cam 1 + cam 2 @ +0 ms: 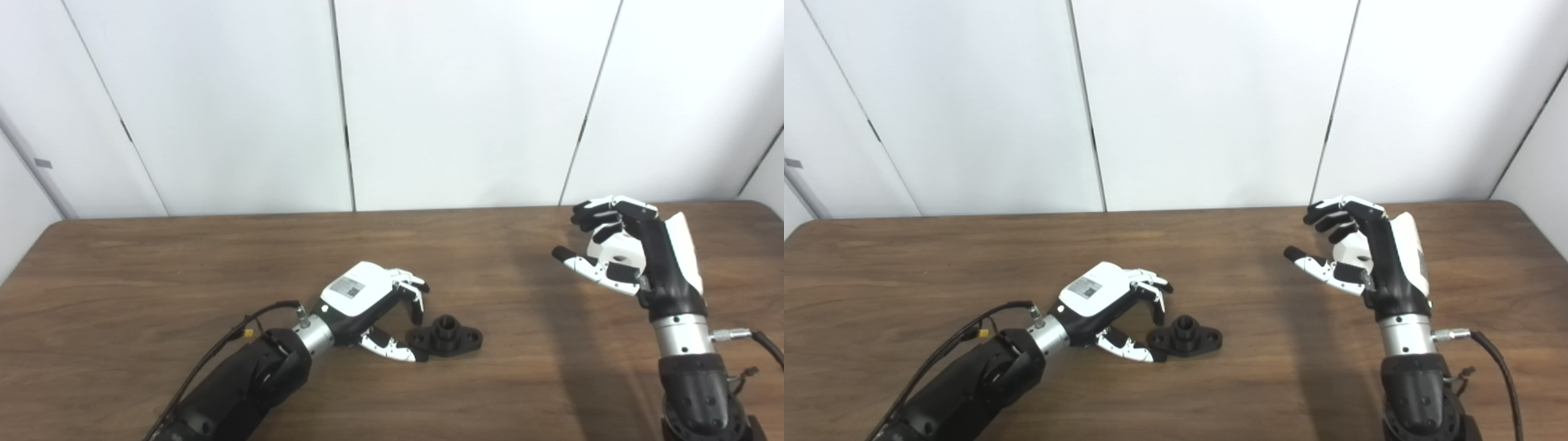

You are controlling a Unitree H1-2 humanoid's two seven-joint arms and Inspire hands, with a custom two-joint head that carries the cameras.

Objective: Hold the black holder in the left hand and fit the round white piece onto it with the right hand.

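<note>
Reaching in from the left, the left hand (367, 300) lies low on the bench (153, 275) with its fingers (411, 288) spread and arched, grasping nothing; the thumb tip is just beside, perhaps touching, the near-left edge of the black holder (445, 335). The holder rests flat on the bench: a matt black oval flange with a lobe at each end and a short round collar rising upright from its middle. Farther right and well apart, the right hand (1363, 251) is raised above the bench, open and empty; the round white piece (1350, 248) lies on the bench behind it, partly hidden. Step in hand, by judgement: securing the holder, not yet lifted. The next move calls for closing on the flange while leaving the collar clear for fitting.
</note>
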